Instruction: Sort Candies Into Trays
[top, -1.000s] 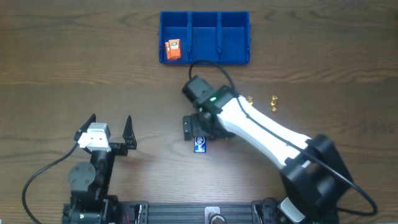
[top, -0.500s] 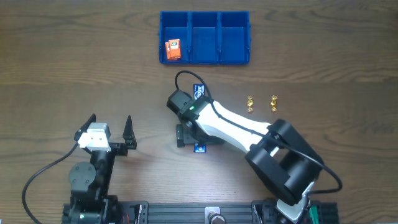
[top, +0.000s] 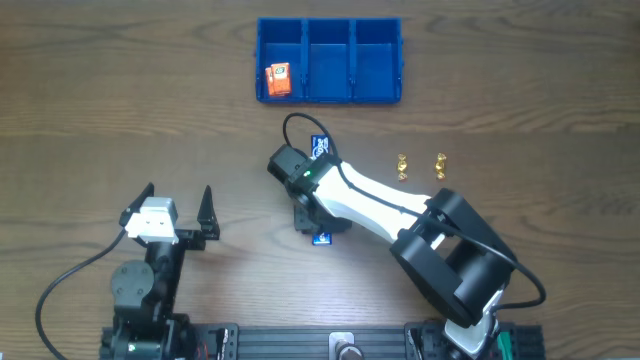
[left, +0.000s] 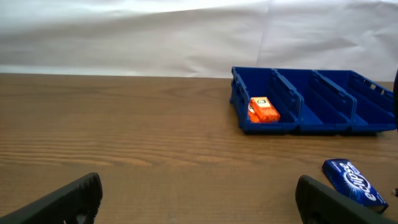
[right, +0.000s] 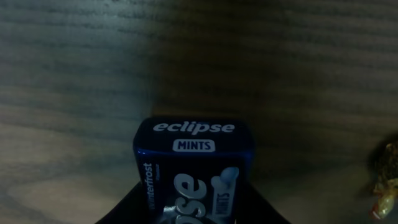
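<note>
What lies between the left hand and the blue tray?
Nothing: only bare table runs from the left hand to the blue tray, clearest in the top view.

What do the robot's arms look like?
The left arm is black with a white block behind its end effector, which has two pointed black fingers. The right arm is white with black joints, a tiny green light and a looping black cable.

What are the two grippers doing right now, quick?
Left gripper: open, holding nothing.
Right gripper: closed on the mint box.
</note>
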